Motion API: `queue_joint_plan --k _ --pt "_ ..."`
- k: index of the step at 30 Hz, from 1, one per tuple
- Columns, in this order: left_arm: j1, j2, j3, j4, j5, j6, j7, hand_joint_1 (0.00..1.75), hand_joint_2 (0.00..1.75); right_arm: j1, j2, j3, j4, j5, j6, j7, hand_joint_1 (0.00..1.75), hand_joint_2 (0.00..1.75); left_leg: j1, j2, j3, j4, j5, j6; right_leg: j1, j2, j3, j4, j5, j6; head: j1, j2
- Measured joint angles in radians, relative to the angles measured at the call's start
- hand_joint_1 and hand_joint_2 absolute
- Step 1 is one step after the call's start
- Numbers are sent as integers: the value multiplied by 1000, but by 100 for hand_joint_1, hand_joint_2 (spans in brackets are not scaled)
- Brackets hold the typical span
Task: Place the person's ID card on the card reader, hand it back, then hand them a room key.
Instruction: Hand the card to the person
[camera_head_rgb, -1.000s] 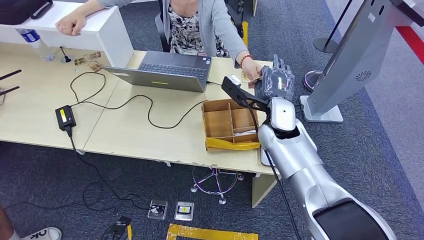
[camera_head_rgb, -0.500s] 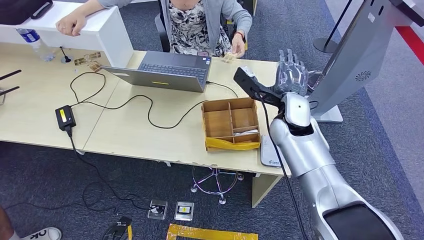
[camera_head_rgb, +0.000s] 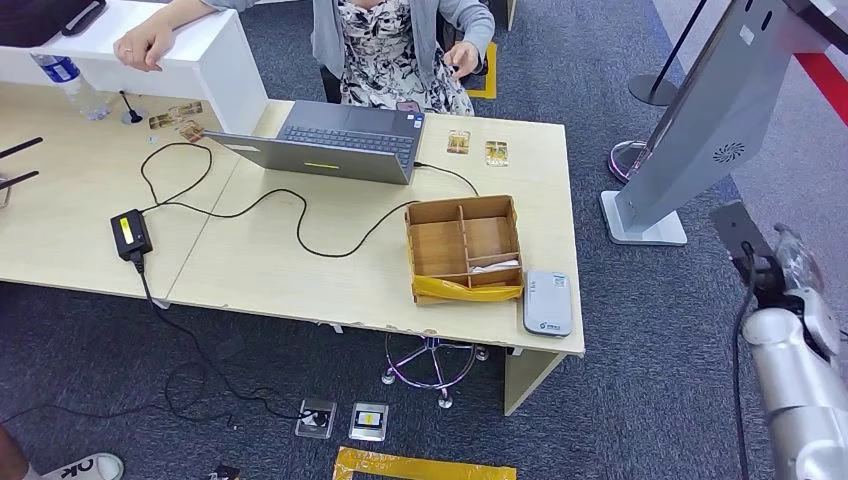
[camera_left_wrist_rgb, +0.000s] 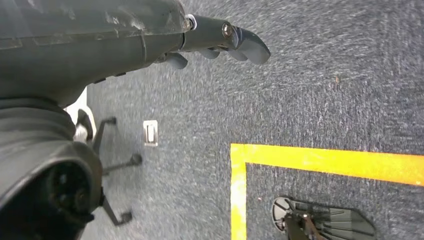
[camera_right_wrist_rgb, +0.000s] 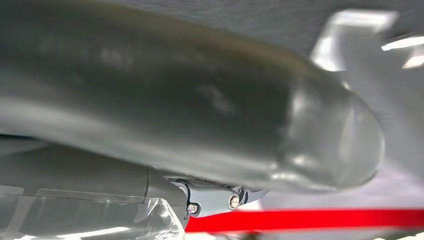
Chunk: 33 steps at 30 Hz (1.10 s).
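Two small yellowish cards, one (camera_head_rgb: 459, 141) beside the other (camera_head_rgb: 497, 152), lie flat near the table's far edge, in front of the seated person (camera_head_rgb: 395, 45). I cannot tell which is the ID card and which the room key. The grey card reader (camera_head_rgb: 548, 302) sits at the table's near right corner with nothing on it. My right hand (camera_head_rgb: 797, 262) hangs beside the table, off to its right and over the carpet, holding nothing; its thumb (camera_right_wrist_rgb: 250, 125) looms large and blurred in the right wrist view. My left hand (camera_left_wrist_rgb: 220, 42) hangs over the floor, fingers out and empty.
A wooden divided box (camera_head_rgb: 463, 245) stands left of the reader, with a yellow strip along its front. An open laptop (camera_head_rgb: 340, 140) and black cables lie mid-table. A grey kiosk stand (camera_head_rgb: 690, 130) rises to the right of the table. The person's hand (camera_head_rgb: 462, 58) is drawn back to their body.
My right arm has drawn back from the table's far edge, swinging down and right off the table. The person's hand has withdrawn, and the two cards now lie uncovered on the table.
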Motion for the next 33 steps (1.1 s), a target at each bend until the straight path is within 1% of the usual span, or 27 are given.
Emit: queue_joint_plan --k 2,5,8,10,13,16,19,24,28,33 --pt "2 0 13 0 16 15 0 0 0 55 -42 -47 36 -36 -29 -4 0 0 0 0 0 0 -1 0 0 0 0 0 0 0 0 0" --pt "3 -3 34 0 39 36 1 0 0 153 -76 -110 87 -72 -102 -1 0 0 1 0 0 0 -2 -1 2 0 0 0 -1 0 0 0" --pt "3 -8 53 0 62 53 0 0 0 263 -95 -161 133 -106 -158 29 0 0 2 0 0 -1 -2 -1 2 -1 1 0 -3 0 0 0" --pt "6 -14 67 0 77 64 -8 0 0 346 -103 -197 162 -138 -176 49 0 0 2 -2 1 -1 -3 -1 2 -2 2 0 -4 0 0 0" --pt "10 -25 88 -1 104 80 -21 0 0 458 -102 -247 200 -190 -189 58 0 0 2 -2 0 -1 -4 -1 2 -3 3 0 -5 0 0 0" --pt "10 -36 108 -2 121 87 -9 0 0 526 -86 -295 230 -241 -197 73 0 0 2 1 1 -1 -5 -2 2 0 2 0 -6 -1 0 0" --pt "9 -42 123 -2 115 104 -24 0 0 557 -51 -343 253 -288 -210 89 0 0 2 3 3 -1 -5 -2 2 3 2 0 -6 -1 0 0" --pt "3 -43 137 -2 104 107 -68 0 0 574 12 -413 281 -341 -224 96 0 0 2 3 4 -1 -5 -2 2 4 3 1 -6 -1 0 0" --pt "2 -44 148 -2 108 94 -73 0 0 578 57 -469 296 -380 -231 80 0 0 2 3 4 -1 -5 -2 2 4 3 1 -6 -1 0 0" --pt "2 -46 157 -2 112 79 -76 0 0 579 97 -512 309 -381 -236 74 0 0 2 3 4 -1 -5 -2 2 4 3 1 -6 -1 0 0"
